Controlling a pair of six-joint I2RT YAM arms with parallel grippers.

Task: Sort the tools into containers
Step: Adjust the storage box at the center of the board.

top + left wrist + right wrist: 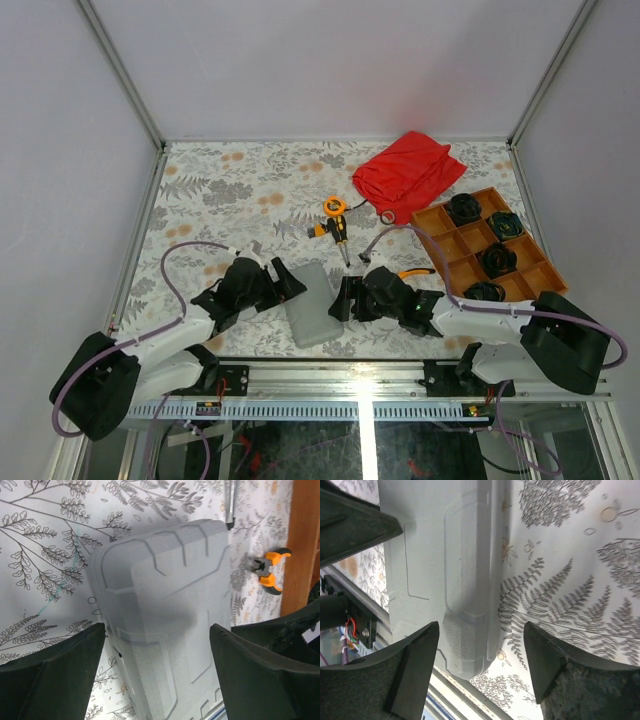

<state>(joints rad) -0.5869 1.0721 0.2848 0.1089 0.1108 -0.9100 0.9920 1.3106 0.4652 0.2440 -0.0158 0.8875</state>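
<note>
1. Grey plastic marks the closed case [310, 303], which lies flat on the floral tablecloth [220, 190] near the front edge, between the two arms. Both halves are shut together, and no tool is seen in it.
2. The left gripper [157, 626] hangs over the case's left side with its jaws spread wide, one finger towards each long edge of the lid. It has hold of nothing; whether the fingertips brush the lid is hard to tell from this angle.
3. The right gripper [481, 625] is also well spread and holds nothing. Its one finger stands over the case's right edge and the other over bare cloth just beside it.
4. The tape measure [334, 206] sits further back on the cloth, with the screwdrivers [338, 232] touching or just beside it, towards the case.
5. The pliers [264, 569] lie on the cloth to the right of the case, close to the wall of the orange-brown divided tray [430, 236].
6. That tray holds black round parts [498, 258] in several compartments.
7. A crumpled red cloth [408, 172] lies behind the tray, at its far corner.
</note>
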